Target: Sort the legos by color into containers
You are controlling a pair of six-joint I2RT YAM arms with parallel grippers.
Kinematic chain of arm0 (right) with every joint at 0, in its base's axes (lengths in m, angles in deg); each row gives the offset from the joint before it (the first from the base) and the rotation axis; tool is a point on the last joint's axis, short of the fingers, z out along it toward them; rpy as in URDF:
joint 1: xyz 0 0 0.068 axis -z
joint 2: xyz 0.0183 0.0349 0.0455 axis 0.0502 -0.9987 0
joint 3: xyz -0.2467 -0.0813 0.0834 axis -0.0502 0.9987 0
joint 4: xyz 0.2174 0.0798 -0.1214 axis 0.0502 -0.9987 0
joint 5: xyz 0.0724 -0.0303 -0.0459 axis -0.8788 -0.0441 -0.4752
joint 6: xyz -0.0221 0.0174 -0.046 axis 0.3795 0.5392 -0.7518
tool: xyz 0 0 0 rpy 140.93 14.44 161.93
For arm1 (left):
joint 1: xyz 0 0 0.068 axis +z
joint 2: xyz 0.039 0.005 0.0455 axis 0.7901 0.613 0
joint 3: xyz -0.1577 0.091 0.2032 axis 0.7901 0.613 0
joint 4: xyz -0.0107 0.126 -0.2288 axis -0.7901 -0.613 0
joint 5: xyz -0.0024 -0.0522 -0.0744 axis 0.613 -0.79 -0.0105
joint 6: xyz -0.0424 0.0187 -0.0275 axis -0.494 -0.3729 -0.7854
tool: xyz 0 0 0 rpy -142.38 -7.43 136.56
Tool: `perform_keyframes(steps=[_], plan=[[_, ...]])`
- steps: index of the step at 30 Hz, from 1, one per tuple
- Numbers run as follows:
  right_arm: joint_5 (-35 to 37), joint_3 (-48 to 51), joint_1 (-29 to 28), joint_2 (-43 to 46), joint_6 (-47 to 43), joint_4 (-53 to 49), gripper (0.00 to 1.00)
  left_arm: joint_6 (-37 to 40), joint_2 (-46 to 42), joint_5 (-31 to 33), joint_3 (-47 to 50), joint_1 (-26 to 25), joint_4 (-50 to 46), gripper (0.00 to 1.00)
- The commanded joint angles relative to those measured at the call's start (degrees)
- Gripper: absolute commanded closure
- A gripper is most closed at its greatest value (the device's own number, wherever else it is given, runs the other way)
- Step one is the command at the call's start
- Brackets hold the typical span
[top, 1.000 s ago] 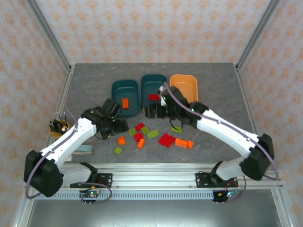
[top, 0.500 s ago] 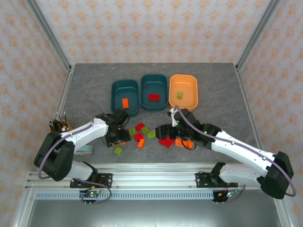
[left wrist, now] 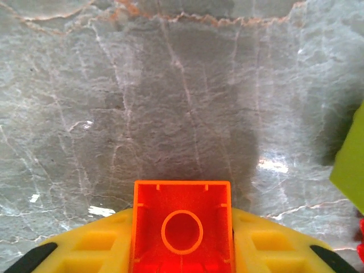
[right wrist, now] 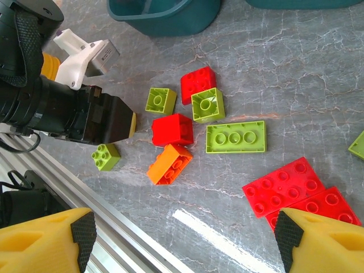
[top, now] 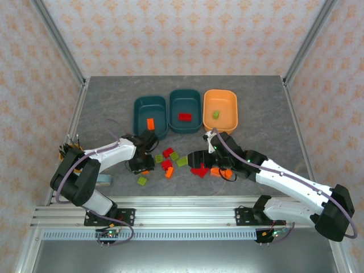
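Your right tool (right wrist: 182,239) swung back from the tubs (top: 233,108) and hangs wide over the loose legos (top: 183,161), left tool (left wrist: 182,250) clamps an orange brick (left wrist: 182,222) beside them; one brick per tub, about ten on the bench (top: 256,102).

Robot lab test cell, peach patterned backdrop panels (top: 182,34) w/ silver alu frame posts (top: 58,40), grey marble-look tabletop (top: 261,114), slotted metal mounting rail (top: 187,217).
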Motion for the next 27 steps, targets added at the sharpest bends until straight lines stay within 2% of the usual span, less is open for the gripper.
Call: perform_keyframes(steps=[1,5,8,11,16,22,27], plan=[[1.5,0.4,-0.3,1.1,0.8,1.4,0.17,0.7,0.0,2.8,-1.3,-0.6,1.7,0.70],[2.6,-1.2,-0.3,1.1,0.7,0.8,0.16,1.4,-3.4,5.5,-4.7,-0.8,-2.9,0.73],[5.5,-4.5,-0.2,0.8,0.7,-0.1,0.16,3.1,-5.5,7.1,-10.8,-0.3,-7.9,0.72],[9.8,-8.8,-0.1,-1.1,0.9,-0.7,0.15,5.5,-3.6,7.5,-18.8,1.9,-12.2,0.72],[13.1,-16.2,2.4,-6.6,1.6,0.0,0.11,9.9,5.1,9.7,-33.0,5.1,-17.0,0.72],[9.4,-22.6,8.2,-14.0,3.9,0.3,0.09,13.0,18.0,14.4,-46.1,7.1,-21.5,0.73],[6.6,-25.1,10.2,-17.6,4.3,-0.5,0.10,13.7,26.6,17.6,-52.5,7.8,-23.5,0.73]])
